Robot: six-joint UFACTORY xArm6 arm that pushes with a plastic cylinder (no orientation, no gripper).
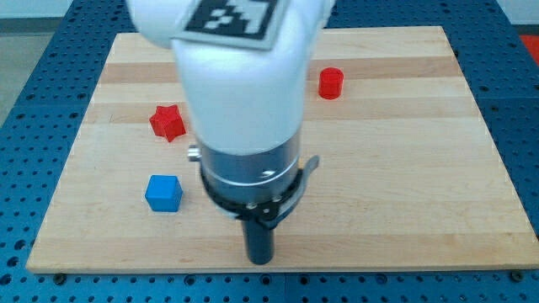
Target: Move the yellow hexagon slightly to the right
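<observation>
No yellow hexagon shows in the camera view; the white arm body (240, 93) covers the middle of the board and may hide it. My tip (259, 259) is the lower end of the dark rod, near the board's bottom edge, right of the blue cube (163, 193). A red star-shaped block (168, 122) lies at the left, beside the arm. A red cylinder (331, 82) stands at the upper right of the arm.
The wooden board (404, 168) rests on a blue perforated table (522, 286). The arm's body blocks the view of the board's centre and upper middle.
</observation>
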